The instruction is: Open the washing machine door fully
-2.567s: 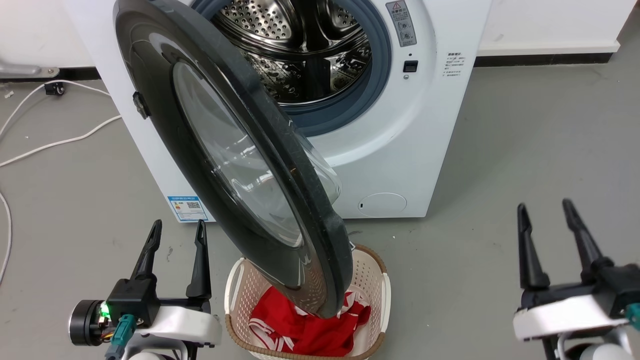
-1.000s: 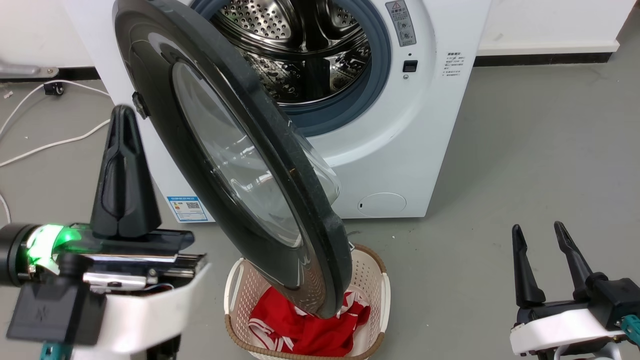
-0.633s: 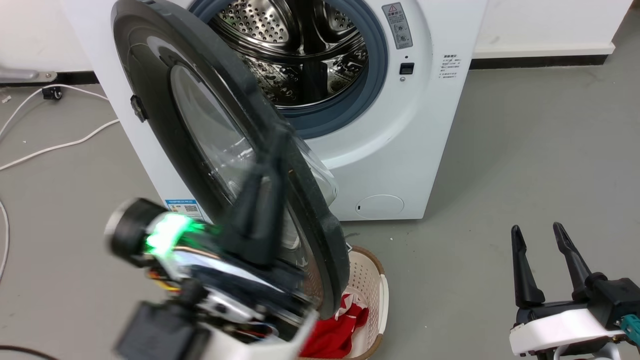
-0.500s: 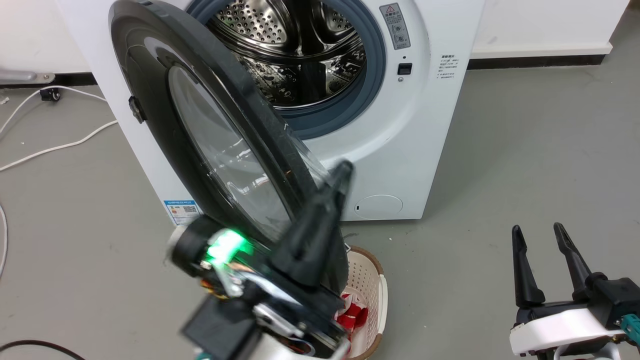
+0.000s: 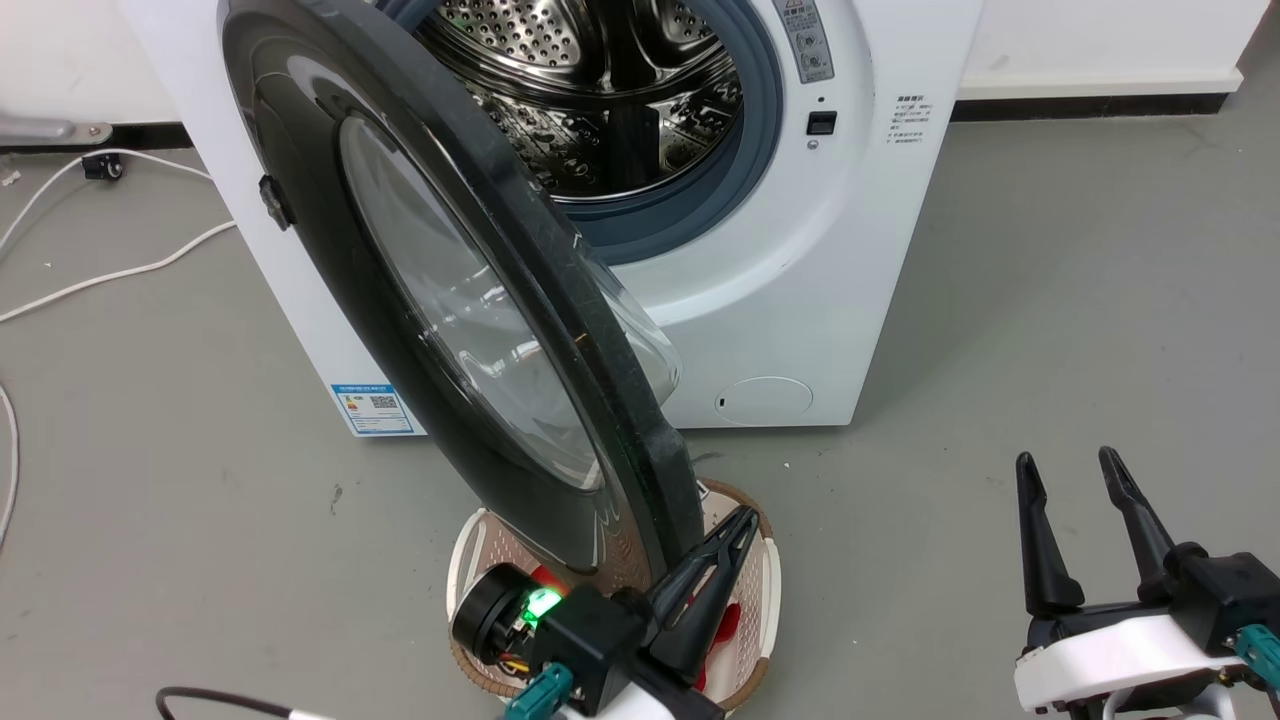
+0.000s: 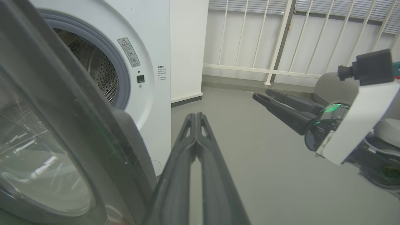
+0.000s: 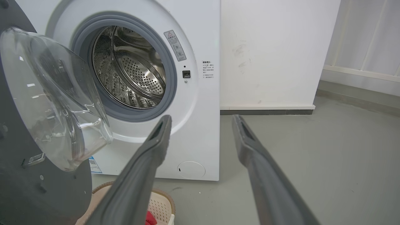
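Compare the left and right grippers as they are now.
The left gripper is shut, fingers pressed together; the right gripper is open with a clear gap. The left gripper sits beside the lower rim of the washing machine door, over the laundry basket; the right gripper hangs over bare floor, clear of the door. Both have long dark fingers and hold nothing.

Beside the left gripper (image 5: 745,518), the washing machine door (image 5: 450,320) has a glossy black plastic-looking face, a duller scuffed dark rim and a smooth clear glass bowl (image 7: 56,103). Beyond the fingertips, the washing machine (image 5: 790,300) is smooth white, with a shiny perforated steel drum (image 5: 600,100) ringed by a matt grey-blue rubbery gasket (image 5: 650,225). Under that gripper a pale perforated plastic basket (image 5: 770,590) with a brown woven-look rim has red cloth (image 7: 150,219) inside, and both grippers' fingers look like matt dark plastic, the right gripper (image 5: 1065,458) over matt grey floor (image 5: 1050,300).
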### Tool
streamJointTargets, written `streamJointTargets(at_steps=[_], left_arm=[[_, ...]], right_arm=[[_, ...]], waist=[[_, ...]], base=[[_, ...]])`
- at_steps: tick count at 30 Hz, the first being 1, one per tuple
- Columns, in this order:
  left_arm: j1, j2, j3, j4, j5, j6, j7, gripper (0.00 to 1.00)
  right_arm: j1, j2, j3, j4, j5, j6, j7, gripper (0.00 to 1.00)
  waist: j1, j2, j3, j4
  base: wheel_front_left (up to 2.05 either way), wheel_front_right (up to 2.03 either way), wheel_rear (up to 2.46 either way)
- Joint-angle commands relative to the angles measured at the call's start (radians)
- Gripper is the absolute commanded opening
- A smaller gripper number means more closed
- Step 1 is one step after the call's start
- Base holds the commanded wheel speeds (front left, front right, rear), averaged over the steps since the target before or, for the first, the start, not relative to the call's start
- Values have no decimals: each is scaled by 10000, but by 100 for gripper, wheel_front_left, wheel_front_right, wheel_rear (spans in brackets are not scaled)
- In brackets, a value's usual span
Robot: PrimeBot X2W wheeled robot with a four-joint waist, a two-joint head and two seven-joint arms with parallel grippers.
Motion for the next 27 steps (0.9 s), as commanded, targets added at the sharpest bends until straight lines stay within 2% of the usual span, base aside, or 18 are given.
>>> streamJointTargets(at_steps=[1,16,27], left_arm=[[-155,-31,57,100,-71,29,-11,0],[-1671,-404,243,2291,-504,696,-466,0],[-1573,-227,309,2767,-451,1007,-743,0]], right_arm=[[-189,23,24,31,82,-7,-9,100],[-268,23,155,221,207,-7,47,100],[-286,23,176,309,306,-7,68,100]], waist=[[0,0,4,-9],[0,0,167,-360],[0,0,167,-178]], base=[[0,0,0],[0,0,0],[0,0,0]])
